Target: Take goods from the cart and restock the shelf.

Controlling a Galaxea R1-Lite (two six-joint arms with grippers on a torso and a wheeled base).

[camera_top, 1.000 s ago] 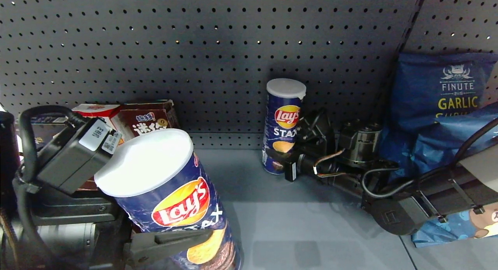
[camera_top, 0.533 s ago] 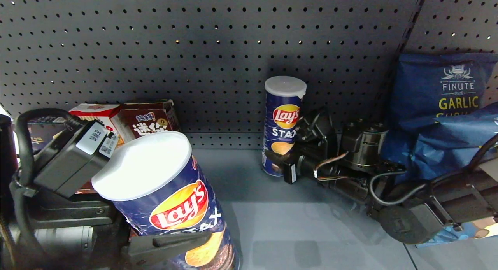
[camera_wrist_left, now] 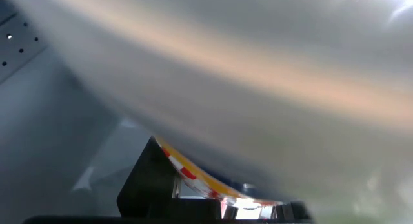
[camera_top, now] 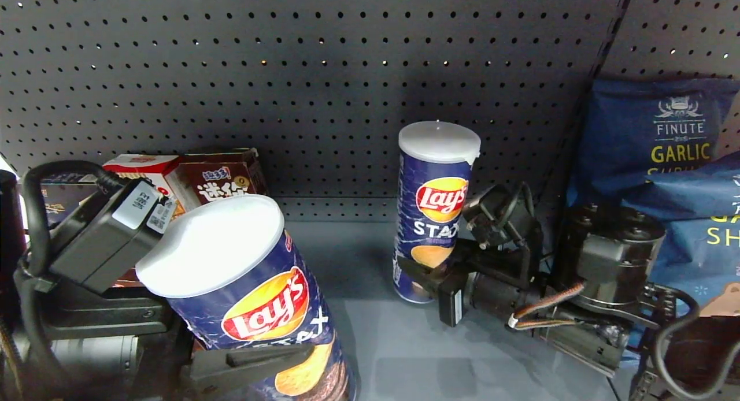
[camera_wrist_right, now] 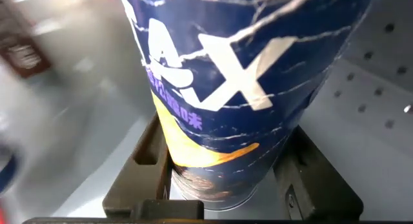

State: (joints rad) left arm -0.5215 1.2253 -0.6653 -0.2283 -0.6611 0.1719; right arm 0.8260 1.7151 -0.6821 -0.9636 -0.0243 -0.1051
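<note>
**A:** Which step was in hand?

**B:** Placing, I'd judge. Both arms were inside the shelf (camera_top: 404, 355), each carrying a crisp can. The right tool (camera_top: 426, 271) was clamped round the lower part of the right can (camera_top: 436, 204), one finger on either side. That can stood close to upright in front of the pegboard (camera_top: 289, 71), between the brown boxes (camera_top: 217, 175) and the blue bags (camera_top: 653, 135).

**A:** Was it down on the shelf already?

**B:** Hard to say. Its base looked about level with the shelf floor, but a finger hid part of the rim. It may have been touching or hanging just clear.

**A:** And the other arm?

**B:** The left tool (camera_top: 254, 360) was closed on the left can (camera_top: 231, 274), gripping low on its body. That can sat near the front of the shelf, just in front of the boxes, and leaned with its white lid towards the left side.

**A:** What did the next move call for?

**B:** In my view, the right can had to be settled flat on its base first. Only then could the fingers part and draw straight back without brushing it. A tall, narrow can like that would tip easily, and the bags sat close to the arm. After that, the left can needed straightening and a spot on the bare floor beside the right one.
</note>
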